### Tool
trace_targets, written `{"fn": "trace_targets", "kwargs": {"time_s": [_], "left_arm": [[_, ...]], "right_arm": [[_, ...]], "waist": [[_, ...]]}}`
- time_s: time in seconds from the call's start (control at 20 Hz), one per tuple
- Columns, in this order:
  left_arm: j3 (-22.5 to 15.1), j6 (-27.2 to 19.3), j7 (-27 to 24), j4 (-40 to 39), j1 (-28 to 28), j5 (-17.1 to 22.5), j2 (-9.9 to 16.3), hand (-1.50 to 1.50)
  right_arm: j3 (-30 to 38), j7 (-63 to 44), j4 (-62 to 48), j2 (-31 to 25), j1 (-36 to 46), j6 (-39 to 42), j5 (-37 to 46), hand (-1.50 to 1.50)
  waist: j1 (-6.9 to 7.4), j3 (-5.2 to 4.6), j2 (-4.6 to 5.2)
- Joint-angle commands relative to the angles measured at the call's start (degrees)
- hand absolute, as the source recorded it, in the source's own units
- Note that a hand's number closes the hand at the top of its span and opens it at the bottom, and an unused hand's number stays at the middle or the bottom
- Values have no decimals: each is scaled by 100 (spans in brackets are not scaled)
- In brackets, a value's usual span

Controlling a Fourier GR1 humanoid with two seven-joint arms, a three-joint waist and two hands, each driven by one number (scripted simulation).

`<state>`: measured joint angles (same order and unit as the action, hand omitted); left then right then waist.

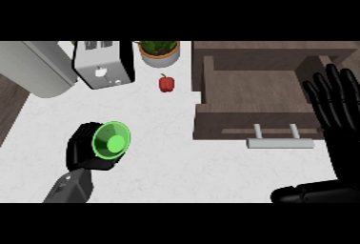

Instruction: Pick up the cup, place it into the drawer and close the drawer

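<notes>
The white bench (pixel 175 162) spreads beneath both hands, with a strip of dark floor beyond its left edge. The wooden drawer (pixel 246 90) stands pulled open at the upper right, its bare inside lying just left of the right hand's fingers, and its front board carries a pale bar handle (pixel 280 142) that sits a little below and left of those fingertips. A large grey appliance (pixel 38 66) with a rounded corner fills the upper left, far above the left hand's fingers. Next to it stands a silver toaster (pixel 104 64), tilted in this view, also well above those fingers. The right hand (pixel 336 114) rests at the right edge beside the drawer, its fingers (pixel 330 90) straight, spread apart and pointing up, holding nothing. The left hand (pixel 88 148) sits at the lower left on its grey forearm (pixel 70 188), its fingers curled round the green cup (pixel 112 139), whose round mouth faces the view; whether the cup is touching the bench or raised off it cannot be told. A potted plant (pixel 160 51) in a pale pot stands at the top centre, and a small red pepper (pixel 166 83) lies just below it, between the toaster and the drawer, well apart from either hand's fingers.
</notes>
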<state>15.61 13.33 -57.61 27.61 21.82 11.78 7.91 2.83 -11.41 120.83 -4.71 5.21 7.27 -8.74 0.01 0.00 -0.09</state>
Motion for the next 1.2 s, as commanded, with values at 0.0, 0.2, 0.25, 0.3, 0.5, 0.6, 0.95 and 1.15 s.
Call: {"fn": "trace_targets", "kwargs": {"time_s": [0.0, 0.2, 0.25, 0.3, 0.5, 0.6, 0.95, 1.15], "left_arm": [[-24, 426, -593, 340, -120, 77, 8, 150], [-476, 474, 250, 1675, -336, 69, -120, 150], [-661, 101, 422, 1840, -167, -56, -419, 150], [-690, 361, 637, 2260, -524, 17, -133, 150], [-942, -40, 1714, 3422, -316, 185, -418, 150], [-1121, -131, 2229, 3836, -279, 244, -575, 150], [-1478, -1063, 3588, 5131, 175, 416, -784, 150], [-1462, -1351, 4288, 5558, 699, 376, -721, 150]], "right_arm": [[38, 124, -179, 1, 75, 23, 7, -150], [99, -3, 255, -55, -381, 65, -50, -150], [376, 57, -50, -223, -91, 181, -272, -150], [157, -86, 156, -49, -66, -58, -40, -150], [236, -256, 157, -101, 33, -42, -219, -150], [-6, 289, 121, 48, -619, 205, -23, -150], [157, -250, 136, -86, 90, -20, -169, -150], [229, 326, -391, -90, 86, 129, -30, -150]], "waist": [[3, -2, 9], [58, 11, -44], [55, 11, -30], [68, 7, -28], [61, 6, -29], [26, 7, -25], [-7, 1, -1], [-1, 2, 5]]}}
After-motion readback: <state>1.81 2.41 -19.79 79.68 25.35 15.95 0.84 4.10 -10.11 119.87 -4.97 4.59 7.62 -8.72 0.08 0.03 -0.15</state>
